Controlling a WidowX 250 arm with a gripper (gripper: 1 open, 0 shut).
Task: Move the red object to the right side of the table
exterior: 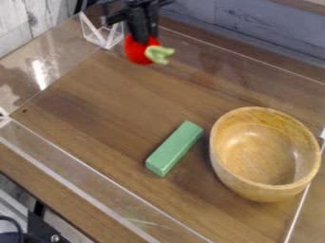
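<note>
The red object (136, 48), a small glossy red toy fruit with a light green stem bit sticking out to its right, hangs in the air above the far left part of the table (114, 104). My gripper (137, 38) points down at the top of the view and is shut on the red object from above. Only the lower part of the black fingers shows; the arm is cut off by the top edge.
A green rectangular block (174, 148) lies diagonally near the table's middle front. A large wooden bowl (264, 153) stands at the right. Low clear acrylic walls (76, 185) edge the tabletop, and a small clear bracket (95, 30) sits at the far left corner.
</note>
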